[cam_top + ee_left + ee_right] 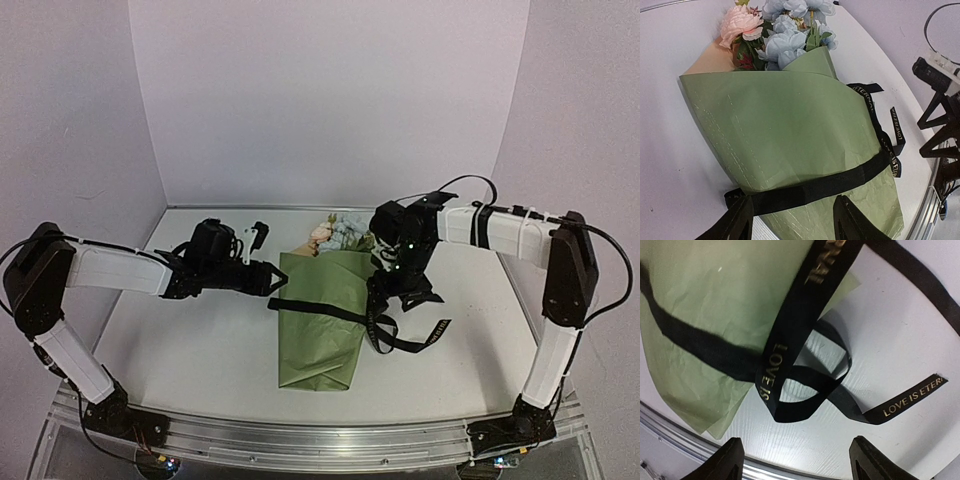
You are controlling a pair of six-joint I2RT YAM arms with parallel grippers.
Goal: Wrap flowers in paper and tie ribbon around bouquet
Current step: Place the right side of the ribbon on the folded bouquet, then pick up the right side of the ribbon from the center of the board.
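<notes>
The left gripper (792, 197) sat low at the bouquet's (325, 320) left edge with its jaws spread. The black ribbon (815, 187) ran across just in front of the fingertips, and I saw nothing pinched between them. The right gripper (797, 440) hovered over the table (200, 350) on the other side, jaws wide apart and empty. Below it the ribbon lay in a loose loop with a lettered tail trailing off. One strand ran up close past that wrist, but I couldn't tell whether it was hung on the arm.

The olive paper (785, 130) was already folded into a cone around the flowers (785, 40), whose pink and blue heads poked out at the far end. The bouquet lay flat in the middle of the table between the two arms. The ribbon crossed the narrow lower part as a single band, with a short end sticking out on the left.

To my eye the wrapping was done and the tying was in hand, with no knot drawn up. Next, each gripper would need to take hold of an end, cross the two over the cone and pull evenly so the paper didn't slide or crumple.
</notes>
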